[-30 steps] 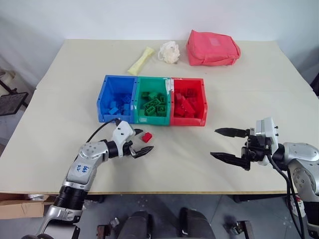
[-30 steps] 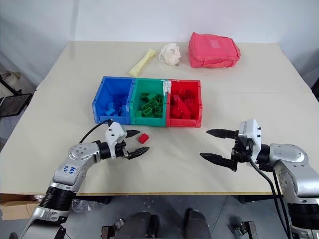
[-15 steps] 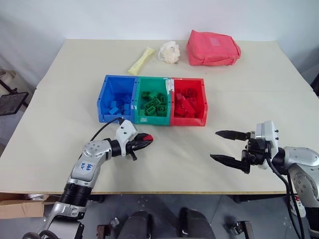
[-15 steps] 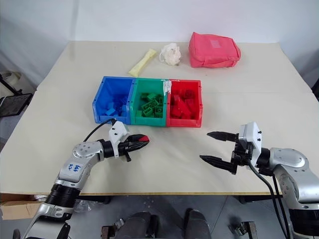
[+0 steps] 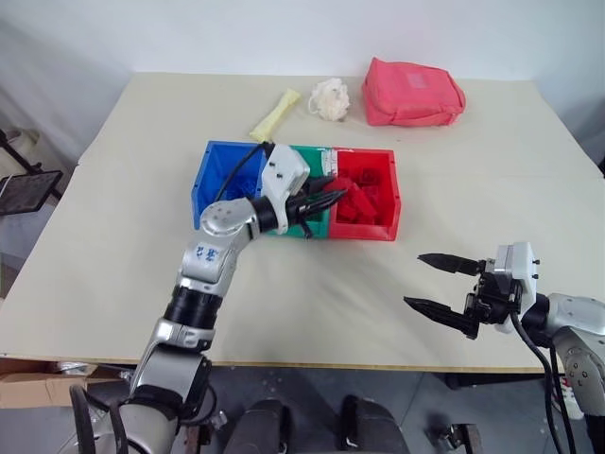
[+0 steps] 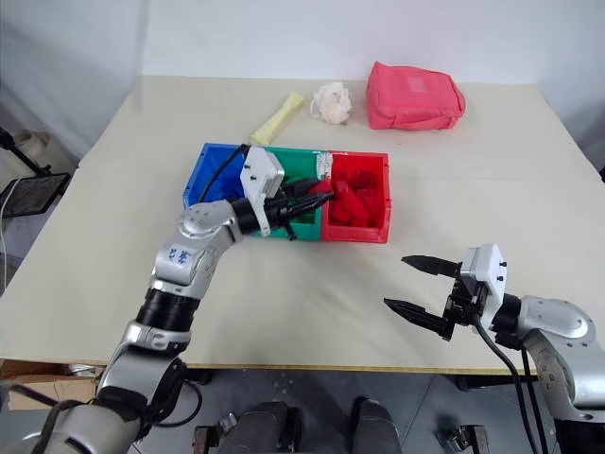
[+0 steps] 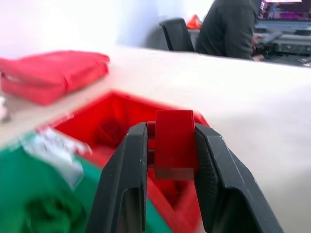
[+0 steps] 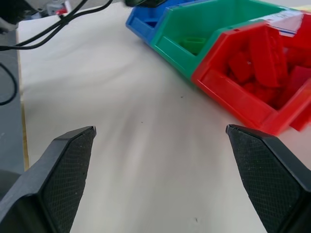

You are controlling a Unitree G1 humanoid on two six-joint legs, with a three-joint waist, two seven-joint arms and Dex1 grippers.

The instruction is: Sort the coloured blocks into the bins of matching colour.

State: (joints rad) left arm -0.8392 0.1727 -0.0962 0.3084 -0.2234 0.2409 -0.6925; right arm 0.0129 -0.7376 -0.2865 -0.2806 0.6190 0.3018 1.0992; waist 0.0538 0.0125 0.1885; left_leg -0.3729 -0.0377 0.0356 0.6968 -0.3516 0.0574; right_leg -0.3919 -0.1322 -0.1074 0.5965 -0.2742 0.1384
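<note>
Two black fingers of the right gripper (image 5: 437, 283) stand spread wide and empty above the near table (image 5: 312, 303) edge. Farther in, the left gripper (image 5: 328, 198) pinches a red block (image 7: 174, 144) over the green bin (image 8: 206, 22), tips toward the red bin (image 5: 389, 227). The blue bin (image 5: 210, 175) adjoins them. Beyond lies a red pouch (image 5: 413, 92).

A large beige rectangular table (image 5: 142, 189) carries, along its far edge, a red fabric pouch (image 5: 413, 92), a white fluffy ball (image 5: 330, 98) beside it, and a pale yellow elongated packet (image 5: 274, 114).
</note>
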